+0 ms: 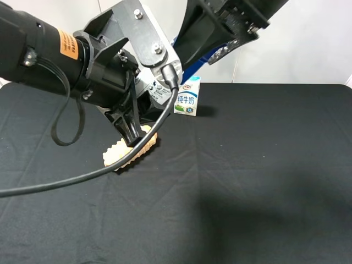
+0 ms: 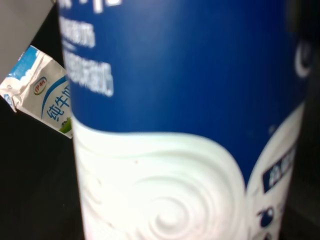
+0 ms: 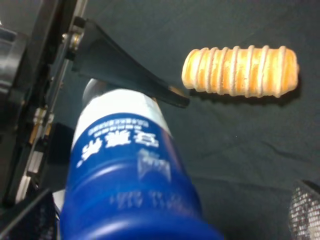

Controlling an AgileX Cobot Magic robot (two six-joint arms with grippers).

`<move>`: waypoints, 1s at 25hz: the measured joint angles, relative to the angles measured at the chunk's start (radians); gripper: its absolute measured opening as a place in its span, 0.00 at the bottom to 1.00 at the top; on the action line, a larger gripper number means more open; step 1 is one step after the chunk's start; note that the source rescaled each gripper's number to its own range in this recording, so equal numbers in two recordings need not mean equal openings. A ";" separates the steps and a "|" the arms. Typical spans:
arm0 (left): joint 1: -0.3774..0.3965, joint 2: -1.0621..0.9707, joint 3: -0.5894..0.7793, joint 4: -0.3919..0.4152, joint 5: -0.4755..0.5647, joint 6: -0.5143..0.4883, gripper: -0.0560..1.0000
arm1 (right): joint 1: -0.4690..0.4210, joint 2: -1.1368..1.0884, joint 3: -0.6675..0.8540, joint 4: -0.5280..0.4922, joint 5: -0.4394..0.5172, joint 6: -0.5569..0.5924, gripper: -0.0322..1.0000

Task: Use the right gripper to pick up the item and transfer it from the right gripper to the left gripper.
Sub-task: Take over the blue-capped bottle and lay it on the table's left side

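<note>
Item: tall white cylindrical bottle [image 3: 125, 165] with dark-blue cap and blue upper band. It is off the table, up in the air between the two arms. In the high view only a sliver of its blue [image 1: 199, 59] shows; the open right gripper hides most of the rest.
Right gripper [image 1: 212, 47], black two-finger clamp: open by the bottle at the cap end, which sits closest to the right wrist camera.
Left gripper [image 1: 135, 124], black clamp on the arm with an orange sticker [image 1: 68, 44]: one finger [image 3: 130, 80] lies along the bottle's white end. The clamp has closed on the bottle. The bottle's side [image 2: 175, 150] fills the left wrist view.
Ridged orange bread roll [image 3: 240, 70]: lying on the black tablecloth [image 1: 247, 181] below the left gripper, partly covered by its finger.
Small white-and-blue milk carton [image 1: 187, 99]: upright, behind the roll, apart from it.
Black cable [image 1: 82, 176]: loops from the left arm across the foreground.
</note>
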 joint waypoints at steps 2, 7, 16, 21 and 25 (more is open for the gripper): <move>0.000 0.000 0.000 0.000 -0.004 0.000 0.12 | 0.000 -0.008 0.001 -0.004 -0.001 0.001 1.00; 0.000 0.000 0.000 0.000 -0.011 0.000 0.12 | 0.000 -0.047 0.021 -0.026 -0.002 0.020 1.00; 0.000 0.000 0.000 0.000 -0.011 0.000 0.12 | 0.000 -0.120 0.059 -0.093 -0.003 0.068 1.00; 0.000 0.000 0.000 0.000 -0.011 0.000 0.12 | 0.000 -0.201 0.124 -0.122 -0.004 0.079 1.00; 0.000 0.000 0.000 0.000 -0.011 0.000 0.12 | 0.000 -0.276 0.169 -0.151 -0.003 0.099 1.00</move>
